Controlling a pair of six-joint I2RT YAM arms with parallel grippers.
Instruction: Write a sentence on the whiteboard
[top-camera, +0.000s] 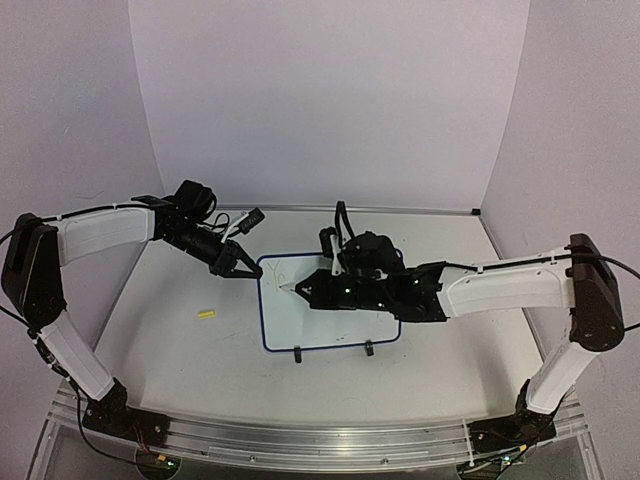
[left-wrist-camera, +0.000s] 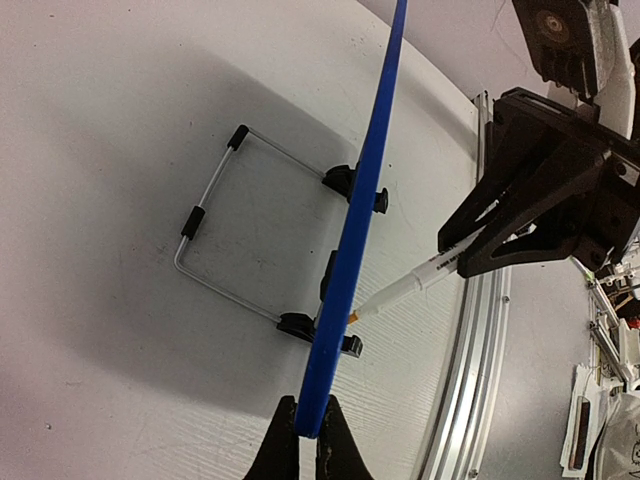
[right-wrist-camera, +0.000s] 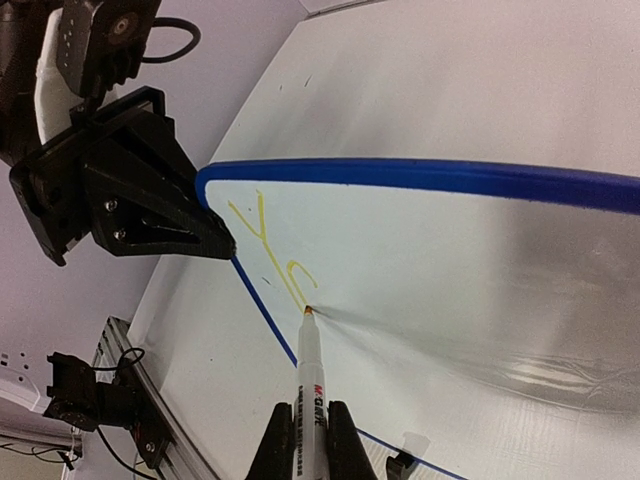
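— What have you got on the left?
— Your left fingers (top-camera: 237, 264) are clamped shut on the far left corner of the small, glossy white, blue-framed whiteboard (top-camera: 300, 325), which stands on the white surface (top-camera: 170, 350).
— And your right?
— Your right fingers (top-camera: 312, 290) grip a white marker pen (right-wrist-camera: 308, 360), its tip touching the board beside the few yellow-green strokes of the sentence (right-wrist-camera: 262, 240), near that held corner.

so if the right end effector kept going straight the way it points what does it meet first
The whiteboard: the marker in the right end effector seems to have its tip on the white surface by the yellow strokes, so going on would likely just press it in.
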